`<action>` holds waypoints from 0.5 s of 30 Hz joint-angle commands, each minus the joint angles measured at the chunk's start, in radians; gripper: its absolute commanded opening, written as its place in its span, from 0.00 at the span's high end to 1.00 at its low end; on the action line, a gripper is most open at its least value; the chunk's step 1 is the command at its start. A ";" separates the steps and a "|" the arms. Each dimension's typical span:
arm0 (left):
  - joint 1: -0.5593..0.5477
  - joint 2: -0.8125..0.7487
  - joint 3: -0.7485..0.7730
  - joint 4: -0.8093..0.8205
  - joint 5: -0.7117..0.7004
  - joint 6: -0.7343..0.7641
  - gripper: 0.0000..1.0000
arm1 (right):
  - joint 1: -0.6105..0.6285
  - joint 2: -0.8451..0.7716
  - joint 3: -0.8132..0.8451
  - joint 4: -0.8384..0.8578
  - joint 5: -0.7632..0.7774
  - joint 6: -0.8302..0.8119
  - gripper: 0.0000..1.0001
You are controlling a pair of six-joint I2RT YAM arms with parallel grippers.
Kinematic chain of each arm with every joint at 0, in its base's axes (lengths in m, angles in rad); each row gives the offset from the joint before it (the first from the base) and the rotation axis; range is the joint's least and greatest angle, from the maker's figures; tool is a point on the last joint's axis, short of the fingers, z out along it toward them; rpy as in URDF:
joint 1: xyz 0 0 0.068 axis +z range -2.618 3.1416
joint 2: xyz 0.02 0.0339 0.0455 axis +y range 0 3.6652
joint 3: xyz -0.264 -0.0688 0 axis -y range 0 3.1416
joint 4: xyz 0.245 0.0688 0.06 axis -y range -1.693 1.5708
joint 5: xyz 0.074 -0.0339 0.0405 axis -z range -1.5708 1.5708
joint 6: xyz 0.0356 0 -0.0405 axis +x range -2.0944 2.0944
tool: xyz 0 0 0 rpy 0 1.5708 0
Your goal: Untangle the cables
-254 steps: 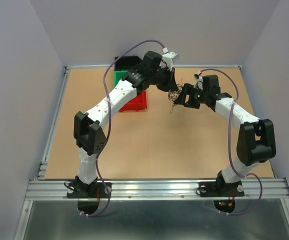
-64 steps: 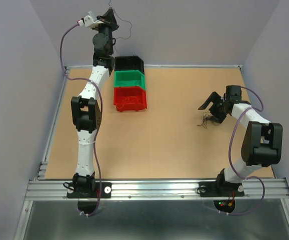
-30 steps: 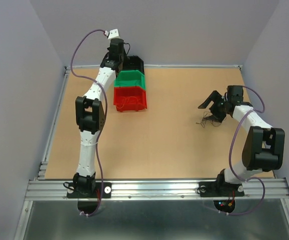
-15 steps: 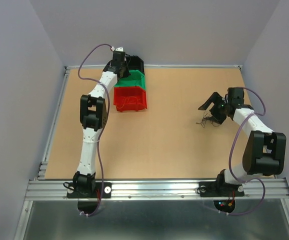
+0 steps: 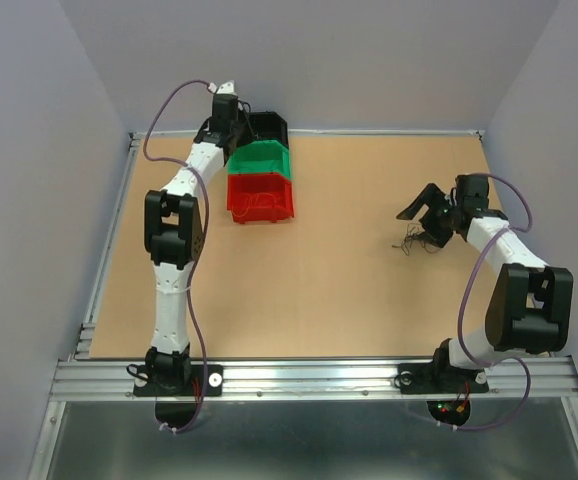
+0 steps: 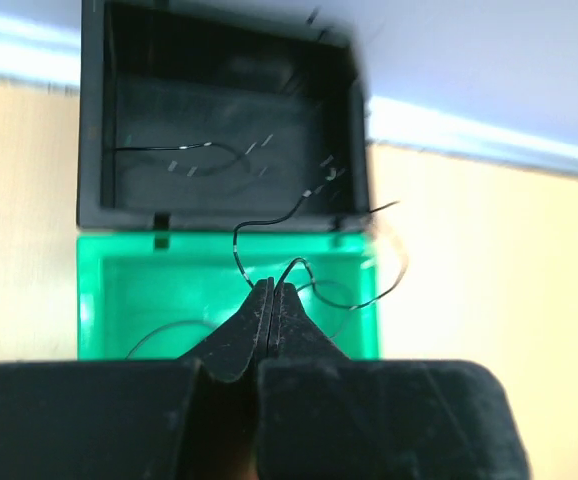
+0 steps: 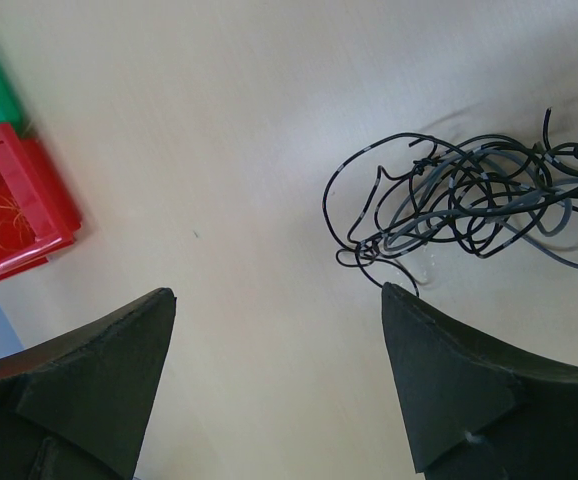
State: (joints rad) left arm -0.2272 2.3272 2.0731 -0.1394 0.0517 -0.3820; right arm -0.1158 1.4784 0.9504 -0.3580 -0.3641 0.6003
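Observation:
My left gripper [image 6: 272, 285] is shut on a thin black wire [image 6: 287, 214]. It holds the wire over the green bin [image 6: 119, 300], at the edge of the black bin [image 6: 94, 120]. In the top view the left gripper [image 5: 237, 128] is at the back-left bins. Another black wire [image 6: 199, 150] lies in the black bin. An orange wire [image 5: 256, 205] lies in the red bin [image 5: 269, 188]. A clump of black and grey wires [image 7: 469, 195] lies on the table, small in the top view [image 5: 409, 241]. My right gripper [image 7: 279, 292] is open and empty beside it, the clump just past its right finger.
The three bins stand in a row at the back left, black farthest, then green [image 5: 259, 158], then red, whose corner shows in the right wrist view [image 7: 19, 210]. A metal rail [image 5: 309, 375] runs along the near table edge. Grey walls close the back and sides.
My left arm has come down from over the middle of the table to the bins, still holding the black wire. My right gripper has stayed open by the clump.

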 commanded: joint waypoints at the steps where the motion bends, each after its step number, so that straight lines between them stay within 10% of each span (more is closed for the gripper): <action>1: 0.002 -0.129 0.036 0.161 0.011 -0.040 1.00 | 0.008 -0.032 -0.025 0.034 -0.012 0.003 0.12; 15: 0.037 0.138 0.200 0.288 -0.021 -0.277 1.00 | 0.008 0.006 0.005 0.036 -0.018 0.000 0.12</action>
State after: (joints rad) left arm -0.2184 2.3882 2.2196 0.1028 0.0315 -0.5579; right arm -0.1158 1.4803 0.9485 -0.3573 -0.3672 0.6006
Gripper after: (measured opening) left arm 0.025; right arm 0.880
